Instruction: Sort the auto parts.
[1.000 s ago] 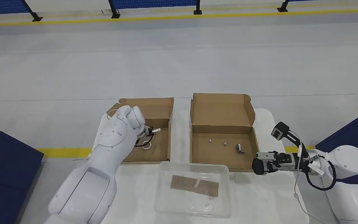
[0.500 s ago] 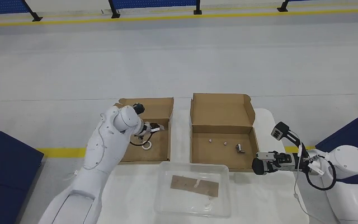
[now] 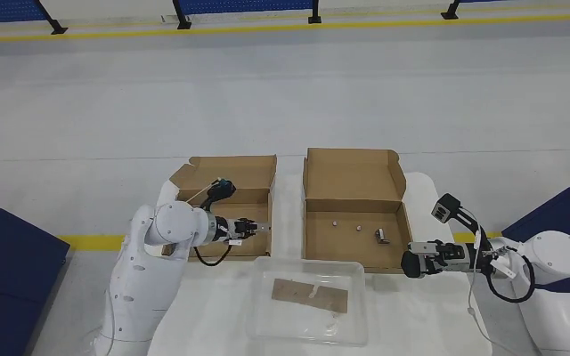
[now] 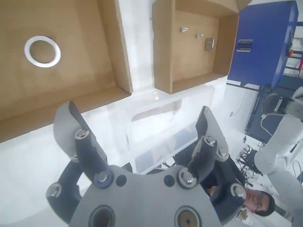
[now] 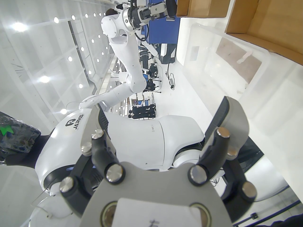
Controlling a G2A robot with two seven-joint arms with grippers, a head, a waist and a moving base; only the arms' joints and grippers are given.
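Cardboard box [image 4: 82, 12] holds a white ring [image 4: 42, 51]; left hand [image 4: 136, 107] hangs by that box's front corner, released and empty; right hand [image 5: 162, 105], well apart, likewise released.

White table [image 3: 396, 311]: left box [image 3: 240, 169], right box [image 3: 352, 178], clear bin [image 3: 264, 307].

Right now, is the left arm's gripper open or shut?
Open and empty. In the left wrist view the left gripper has its fingers spread wide, nothing between them; the white ring lies in the cardboard box.
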